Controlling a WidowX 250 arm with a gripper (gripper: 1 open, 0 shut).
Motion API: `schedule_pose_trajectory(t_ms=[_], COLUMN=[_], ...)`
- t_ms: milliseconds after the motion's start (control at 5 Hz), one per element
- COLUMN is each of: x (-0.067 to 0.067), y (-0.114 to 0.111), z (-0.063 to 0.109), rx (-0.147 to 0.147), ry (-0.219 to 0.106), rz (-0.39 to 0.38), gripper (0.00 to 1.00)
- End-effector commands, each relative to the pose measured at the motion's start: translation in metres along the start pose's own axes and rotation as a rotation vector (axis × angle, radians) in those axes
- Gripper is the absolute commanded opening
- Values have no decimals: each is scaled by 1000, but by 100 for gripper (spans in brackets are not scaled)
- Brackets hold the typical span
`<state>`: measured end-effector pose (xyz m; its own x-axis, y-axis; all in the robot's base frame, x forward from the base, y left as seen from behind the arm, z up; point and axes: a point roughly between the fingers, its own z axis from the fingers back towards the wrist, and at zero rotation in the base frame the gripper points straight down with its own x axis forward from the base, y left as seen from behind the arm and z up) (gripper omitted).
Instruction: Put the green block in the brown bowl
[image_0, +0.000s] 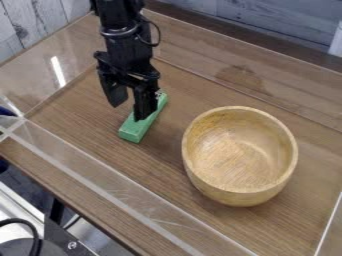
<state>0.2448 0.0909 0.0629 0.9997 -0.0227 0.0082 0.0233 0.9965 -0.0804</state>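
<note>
On brown wood (140, 186), open, empty fingers (128, 103) hover near the green block (142, 118).

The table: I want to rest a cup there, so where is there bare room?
The table looks bare beyond the bowl, right of the arm, and in front, between the block and the near edge. It is crowded around the green block, with the gripper over it and the bowl close by.

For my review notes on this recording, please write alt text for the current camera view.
An open black gripper hangs by a green block on a wooden table; beside the block sits a round, empty light-wood bowl.
</note>
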Motion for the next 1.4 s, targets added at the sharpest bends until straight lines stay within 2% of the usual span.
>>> schedule_pose_trajectory(t_ms=[0, 400, 1000, 1200], x=[6, 8, 9, 11], y=[1, -1, -5, -3], z=[7, 0, 16, 7], rx=[23, 29, 18, 19], ry=[-42, -34, -54, -41], rz=[-6, -11, -10, -9], gripper=[100, 100, 100, 100])
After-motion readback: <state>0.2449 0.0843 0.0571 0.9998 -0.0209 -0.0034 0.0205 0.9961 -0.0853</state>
